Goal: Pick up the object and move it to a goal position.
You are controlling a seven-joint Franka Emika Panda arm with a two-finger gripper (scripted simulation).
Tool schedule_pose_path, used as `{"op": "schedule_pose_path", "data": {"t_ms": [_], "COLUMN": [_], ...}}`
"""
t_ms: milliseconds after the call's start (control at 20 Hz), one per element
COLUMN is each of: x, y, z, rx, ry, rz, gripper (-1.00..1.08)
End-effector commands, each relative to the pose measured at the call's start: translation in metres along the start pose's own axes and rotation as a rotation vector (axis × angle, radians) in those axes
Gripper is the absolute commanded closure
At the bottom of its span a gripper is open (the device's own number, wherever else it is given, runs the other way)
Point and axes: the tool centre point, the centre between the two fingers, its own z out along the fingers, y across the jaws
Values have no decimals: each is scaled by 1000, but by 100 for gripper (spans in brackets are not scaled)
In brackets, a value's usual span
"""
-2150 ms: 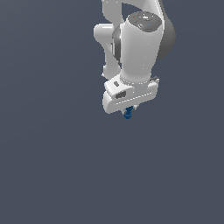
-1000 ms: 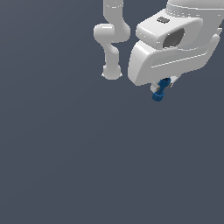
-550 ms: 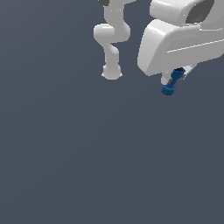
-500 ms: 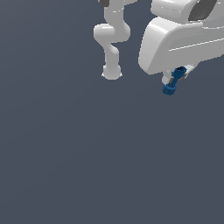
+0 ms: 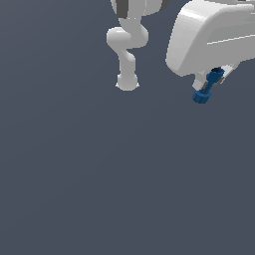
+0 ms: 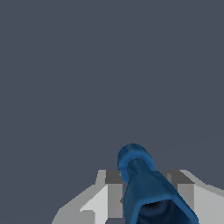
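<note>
- While the arm had sat near the upper middle of the exterior view two seconds before, with the bolt tucked just under the hand, by this moment the white hand housing (image 5: 214, 37) filled the upper right corner and looked much larger in the frame.
- Over the last half second little had changed: the bolt hung at almost the same spot and at the same slant, in the upper right of the exterior view.
- The dark-blue bolt (image 5: 207, 85) stuck out below the housing, tilted, its lower knobbed end pointing down and toward the exterior view's left, its upper knobbed end up against the white fingers.
- The gripper (image 5: 215, 75) was clenched on the bolt's upper part; only small parts of the fingers showed under the housing, so how far they overlapped the rod could not be told.
- From the wrist view, the bolt (image 6: 146, 188) ran out from between the two pale fingers (image 6: 103, 199), its far knob a rounded blue ring seen end-on.
- Clear of the floor, the bolt hung in the air with plain grey ground (image 5: 99, 189) below it.
- The arm's base and lower links (image 5: 127, 55) stood in the upper middle of the exterior view, well apart from the bolt.
- Nothing else lay on the grey ground around the bolt in either view.
</note>
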Motion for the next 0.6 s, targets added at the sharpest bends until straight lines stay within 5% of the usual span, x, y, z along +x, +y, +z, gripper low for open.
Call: {"op": "schedule_pose_path", "data": {"t_ms": [0, 550], "x": [1, 3], "y": [0, -2], "z": [-3, -6], "rx": [0, 0], "ry": [0, 0], "rz": [0, 0], "gripper": [108, 108]}}
